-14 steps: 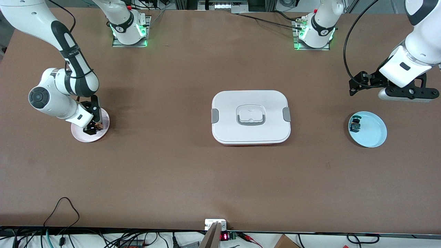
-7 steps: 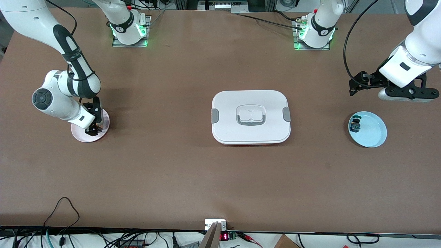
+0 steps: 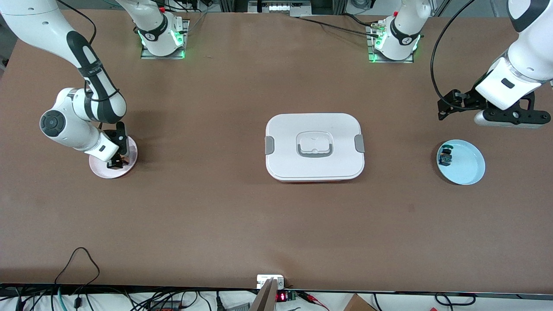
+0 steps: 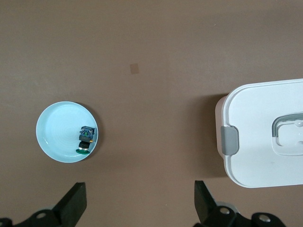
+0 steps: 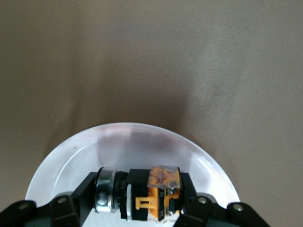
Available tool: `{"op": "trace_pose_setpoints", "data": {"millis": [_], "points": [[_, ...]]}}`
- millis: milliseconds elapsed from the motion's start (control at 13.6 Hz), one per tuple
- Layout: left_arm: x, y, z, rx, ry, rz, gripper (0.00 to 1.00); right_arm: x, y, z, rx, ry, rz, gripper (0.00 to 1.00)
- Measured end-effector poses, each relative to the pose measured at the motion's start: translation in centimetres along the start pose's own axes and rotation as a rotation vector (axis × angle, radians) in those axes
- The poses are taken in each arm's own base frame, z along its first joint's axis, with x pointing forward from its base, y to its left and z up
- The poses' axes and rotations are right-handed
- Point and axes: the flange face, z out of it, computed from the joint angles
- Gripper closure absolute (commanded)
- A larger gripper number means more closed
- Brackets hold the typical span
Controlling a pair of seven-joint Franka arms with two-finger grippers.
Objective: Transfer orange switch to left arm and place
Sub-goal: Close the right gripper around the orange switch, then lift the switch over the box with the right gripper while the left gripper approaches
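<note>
The orange switch, a small black block with an orange piece and a metal ring, lies at the pink plate near the right arm's end of the table. My right gripper is down at that plate, its fingers shut on the switch from both sides. My left gripper hangs wide open and empty over bare table beside the blue plate. In the front view it shows up high. The white box sits mid-table between the arms.
A dark switch with a teal piece lies on the blue plate at the left arm's end; the left wrist view shows it too. The box's clipped end also shows in that view. Brown table lies around the box.
My right arm's elbow has shifted a little and its gripper has settled lower at the switch on the pink plate. The left arm has not moved.
</note>
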Motion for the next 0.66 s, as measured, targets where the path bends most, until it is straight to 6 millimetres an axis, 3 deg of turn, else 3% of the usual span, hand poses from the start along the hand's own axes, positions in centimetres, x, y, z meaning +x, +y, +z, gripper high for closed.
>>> {"op": "trace_pose_setpoints", "data": {"millis": [221, 369, 664], "points": [[0.0, 0.0, 0.0, 0.0, 0.0, 0.0, 0.0, 0.2, 0.2, -0.2, -0.005, 0.0, -0.005, 1.0], [0.0, 0.0, 0.0, 0.0, -0.002, 0.0, 0.0, 0.5, 0.6, -1.4, 0.004, 0.001, -0.014, 1.0], [-0.1, 0.0, 0.1, 0.0, -0.006, 0.0, 0.0, 2.6, 3.2, -8.1, 0.085, 0.019, -0.058, 1.0]]}}
